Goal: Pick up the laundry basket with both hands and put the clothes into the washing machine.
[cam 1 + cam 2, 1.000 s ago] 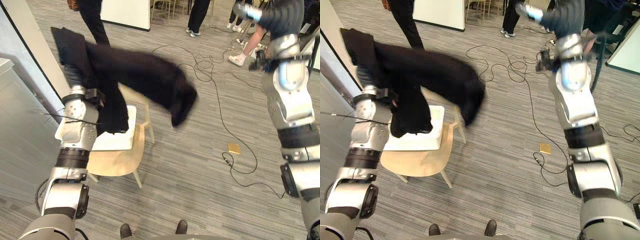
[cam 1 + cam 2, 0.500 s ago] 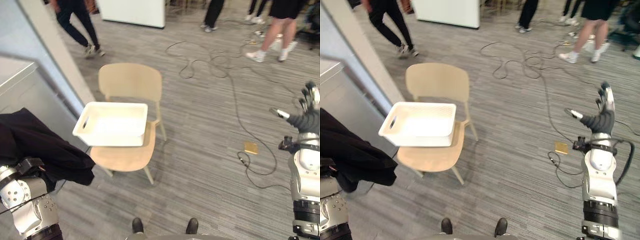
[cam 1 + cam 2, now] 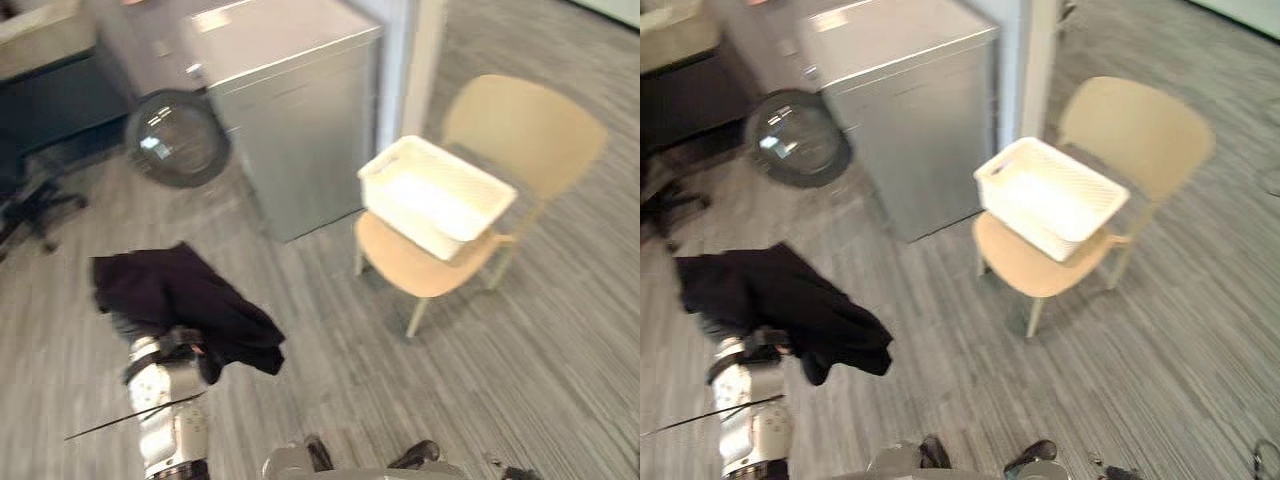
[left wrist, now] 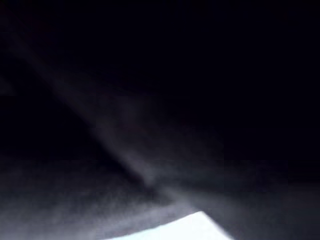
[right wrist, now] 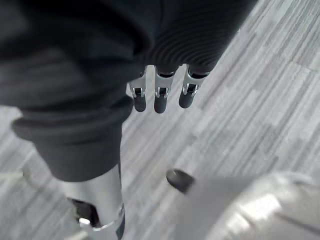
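**One black garment over the left hand, one white basket on the chair**

The left hand (image 3: 138,327) is raised on its arm and is draped by a single black garment (image 3: 185,300). The fingers are closed on the cloth. In the left wrist view the same dark cloth (image 4: 150,75) is seen lying right across the camera.

The right hand (image 5: 158,100) is seen in its own wrist view. Its fingers hang loose and close together above the grey plank floor (image 3: 560,350), and nothing is held in them.

Further out, one white laundry basket (image 3: 410,220) is set on the seat of one pale wooden chair (image 3: 525,125), well apart from the garment. Its pale inside is seen from above.

Just beside the chair, one silver-grey washing machine (image 3: 290,110) is found. One round glass door (image 3: 178,140) is swung open at the machine's far side from the chair. The garment is held above the floor, nearer the door than the basket, and touches neither.
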You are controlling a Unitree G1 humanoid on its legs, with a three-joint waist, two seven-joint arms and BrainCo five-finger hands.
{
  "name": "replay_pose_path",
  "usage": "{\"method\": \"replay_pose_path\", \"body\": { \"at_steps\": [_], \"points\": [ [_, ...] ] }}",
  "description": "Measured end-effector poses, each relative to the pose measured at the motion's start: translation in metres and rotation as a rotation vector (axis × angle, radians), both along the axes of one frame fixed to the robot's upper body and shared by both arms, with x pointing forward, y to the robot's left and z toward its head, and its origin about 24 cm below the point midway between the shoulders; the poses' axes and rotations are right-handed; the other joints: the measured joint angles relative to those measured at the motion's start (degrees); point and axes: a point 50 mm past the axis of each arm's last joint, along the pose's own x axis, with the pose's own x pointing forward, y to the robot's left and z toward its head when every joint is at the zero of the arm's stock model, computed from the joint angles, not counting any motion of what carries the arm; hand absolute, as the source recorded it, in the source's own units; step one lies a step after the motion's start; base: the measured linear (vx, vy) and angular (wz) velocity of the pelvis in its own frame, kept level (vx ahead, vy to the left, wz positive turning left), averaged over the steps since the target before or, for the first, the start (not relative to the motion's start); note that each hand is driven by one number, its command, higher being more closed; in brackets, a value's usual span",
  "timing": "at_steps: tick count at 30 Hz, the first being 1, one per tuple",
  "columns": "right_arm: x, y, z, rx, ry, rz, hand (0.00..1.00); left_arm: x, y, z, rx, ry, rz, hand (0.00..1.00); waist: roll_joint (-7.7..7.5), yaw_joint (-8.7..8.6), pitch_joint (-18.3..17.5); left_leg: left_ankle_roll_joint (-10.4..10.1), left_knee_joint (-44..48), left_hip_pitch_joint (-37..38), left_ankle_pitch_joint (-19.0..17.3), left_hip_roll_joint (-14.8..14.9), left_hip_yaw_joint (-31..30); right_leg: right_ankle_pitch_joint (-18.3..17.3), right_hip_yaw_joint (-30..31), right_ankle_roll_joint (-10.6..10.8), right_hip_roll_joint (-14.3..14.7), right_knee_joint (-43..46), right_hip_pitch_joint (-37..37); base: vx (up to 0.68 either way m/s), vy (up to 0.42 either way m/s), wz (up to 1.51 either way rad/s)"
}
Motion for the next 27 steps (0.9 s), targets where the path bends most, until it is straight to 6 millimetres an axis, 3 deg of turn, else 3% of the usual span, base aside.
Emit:
{"method": "replay_pose_path", "body": {
  "at_steps": [1,2,3,4,5,6,9,11,14,18,19,20,21,23,24,25,27],
  "points": [
    [-0.005,0.008,-0.002,0.018,-0.003,0.004,0.00,0.004,-0.010,-0.002,-0.011,0.007,-0.046,1.00,-0.72,-1.18,0.8,1.8,0.0,1.2,0.3,-2.5,-3.1,-0.4,5.2,-2.0,-3.5,5.4,0.2,0.02,0.253,1.65],
    [-0.008,0.011,-0.002,0.015,-0.006,0.020,0.00,0.006,-0.016,-0.002,-0.015,0.004,-0.074,1.00,-0.99,-1.55,1.3,3.6,0.3,1.4,0.1,-3.6,-5.0,-0.9,11.0,-3.1,-4.4,8.7,-1.2,0.00,0.318,1.85],
    [0.000,0.024,-0.003,0.028,-0.039,0.082,0.00,0.009,-0.026,0.000,-0.011,-0.006,-0.124,1.00,-1.70,-1.69,1.7,5.6,0.6,1.6,0.3,-5.9,-8.8,-4.8,29.7,-2.7,-1.7,16.1,-6.1,-0.01,0.268,1.49],
    [0.002,0.029,-0.003,0.035,-0.052,0.097,0.00,0.010,-0.029,0.001,-0.004,-0.010,-0.142,1.00,-2.26,-1.79,1.7,6.3,0.1,1.7,0.5,-7.0,-10.1,-6.8,36.3,-1.2,0.6,19.3,-8.1,-0.04,0.263,1.50],
    [0.005,0.039,-0.004,0.053,-0.068,0.126,0.00,0.011,-0.034,0.004,0.004,-0.022,-0.169,1.00,-3.85,-1.82,2.0,7.6,-0.7,2.5,0.3,-8.8,-11.8,-10.0,45.2,1.8,5.0,24.8,-11.3,0.00,0.143,1.16],
    [0.007,0.047,-0.004,0.066,-0.086,0.140,0.00,0.012,-0.039,0.006,0.010,-0.031,-0.194,1.00,-5.07,-2.07,2.3,8.0,-0.9,3.4,0.0,-9.7,-12.4,-12.7,48.0,3.7,8.3,28.1,-13.5,0.02,0.113,1.06],
    [0.014,0.049,-0.002,0.055,-0.121,0.142,0.00,0.015,-0.052,0.008,0.006,-0.044,-0.248,1.00,-5.28,-2.64,2.7,8.3,-2.8,5.7,-0.2,-10.7,-12.4,-14.6,43.2,4.0,11.8,25.3,-16.9,0.05,0.036,0.70],
    [0.015,0.048,-0.001,0.049,-0.132,0.139,0.00,0.016,-0.060,0.016,0.012,-0.082,-0.285,1.00,-5.04,-2.69,2.7,8.3,-5.2,7.3,-0.2,-10.7,-12.9,-14.2,42.1,4.5,14.0,16.1,-18.4,0.14,0.039,0.56],
    [0.010,0.048,-0.001,0.055,-0.122,0.135,0.00,0.022,-0.070,0.023,0.016,-0.114,-0.330,1.00,-5.33,-2.73,2.4,8.0,-5.3,8.5,-0.6,-10.7,-15.0,-10.8,43.6,5.6,14.7,4.6,-18.9,0.22,0.000,0.51],
    [0.005,0.052,-0.003,0.073,-0.092,0.169,0.00,0.022,-0.078,0.022,0.015,-0.111,-0.365,1.00,-6.61,-2.78,0.5,5.5,-4.4,11.2,-4.9,-10.5,-17.5,-9.6,44.4,4.9,15.3,4.3,-17.3,0.39,-0.119,0.32],
    [-0.003,0.053,-0.004,0.076,-0.074,0.161,0.00,0.019,-0.082,0.021,0.008,-0.106,-0.381,1.00,-6.27,-3.07,-0.8,0.6,3.4,12.2,-8.0,-6.5,-15.9,-10.4,42.1,3.9,17.9,1.9,-11.3,0.65,-0.232,0.47],
    [-0.005,0.053,-0.005,0.078,-0.069,0.160,0.00,0.018,-0.082,0.022,0.009,-0.113,-0.382,1.00,-6.71,-3.27,-0.9,1.1,7.5,10.5,-8.3,-6.1,-16.0,-10.3,41.9,3.8,18.1,1.3,-10.4,0.68,-0.270,0.45],
    [-0.008,0.046,-0.004,0.064,-0.061,0.168,0.00,0.017,-0.085,0.022,0.002,-0.117,-0.396,1.00,-4.76,-3.91,-1.2,1.8,26.3,3.1,-7.4,-0.2,-15.1,-8.9,40.6,1.5,21.0,1.3,-8.3,0.44,-0.174,-0.06],
    [-0.003,0.035,0.000,0.028,-0.071,0.176,0.00,0.012,-0.081,0.016,-0.024,-0.095,-0.360,1.00,-2.06,-1.74,-2.2,3.9,41.9,-1.9,2.0,7.1,-12.8,-10.7,42.9,-0.3,25.5,0.1,-5.2,0.59,-0.128,-0.78],
    [0.002,0.033,0.001,0.017,-0.082,0.180,0.00,0.011,-0.077,0.015,-0.030,-0.091,-0.338,1.00,-1.84,-1.06,-2.3,3.4,48.3,-5.0,4.3,9.5,-12.8,-11.1,44.4,-0.9,26.9,-1.6,-2.6,0.62,-0.065,-0.85],
    [0.007,0.033,0.002,0.015,-0.091,0.182,0.00,0.012,-0.076,0.016,-0.026,-0.093,-0.334,1.00,-1.70,-1.08,-2.4,3.3,50.0,-6.4,3.8,9.7,-13.4,-11.2,45.1,-1.1,27.1,-2.6,-1.4,0.58,-0.051,-0.64],
    [0.017,0.041,0.001,0.027,-0.104,0.202,0.00,0.016,-0.074,0.021,-0.011,-0.113,-0.334,1.00,-3.95,-0.86,-1.4,3.8,48.8,-10.7,0.4,8.6,-14.0,-11.2,48.3,-1.1,26.0,-6.7,3.2,0.51,-0.023,-0.46]
  ]
}}
